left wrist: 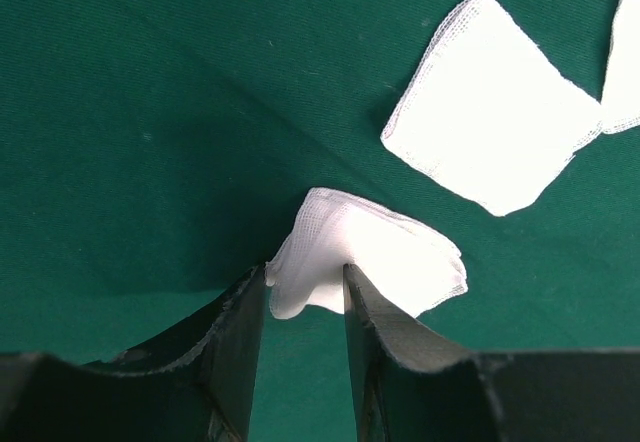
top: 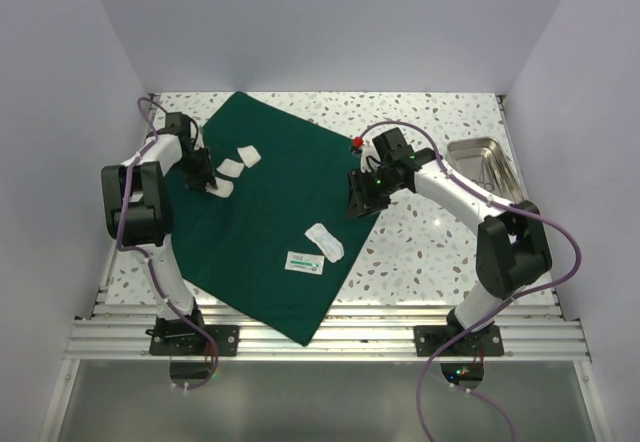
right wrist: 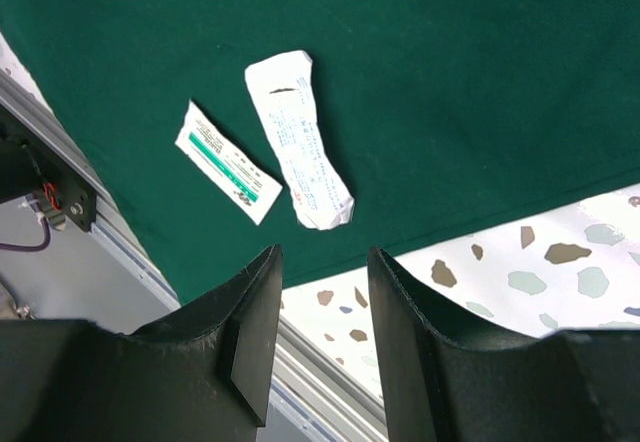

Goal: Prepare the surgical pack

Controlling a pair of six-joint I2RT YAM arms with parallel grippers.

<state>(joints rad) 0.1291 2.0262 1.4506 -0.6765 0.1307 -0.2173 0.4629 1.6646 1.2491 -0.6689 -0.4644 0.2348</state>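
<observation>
A plain dark green matte cloth drape (top: pixel 270 212) is seen from the overhead camera spread flat as a broad sheet. It is turned like a diamond on the speckled terrazzo table (top: pixel 430 252), and its near corner lies over the ribbed aluminium rail (top: pixel 380 330). Only this view takes in the shiny rectangular steel tray (top: pixel 482 165), which is set at the far right of the table, well apart from the drape.

The left gripper (left wrist: pixel 302 277) is shown by its wrist camera low over the left part of the drape. Its jaws are parted by a narrow gap on either side of one corner of a rumpled white gauze square (left wrist: pixel 390 257). Both fingers touch the gauze's edges, and green cloth is seen in the rest of the gap. A second, flat gauze square (left wrist: pixel 490 102) lies near it, and a third gauze square (left wrist: pixel 625 72) is cut off by the frame's right edge. From above, the three are seen as a short row.

The right gripper (right wrist: pixel 324 257) is held above the drape's right edge with its jaws apart; table and rail are seen through the gap. A crumpled white paper wrapper (right wrist: pixel 298 142) and, just beside it, a flat white packet with green print (right wrist: pixel 228 162) are shown lying on the drape by the right wrist camera. The print is made out more clearly there than from overhead.
</observation>
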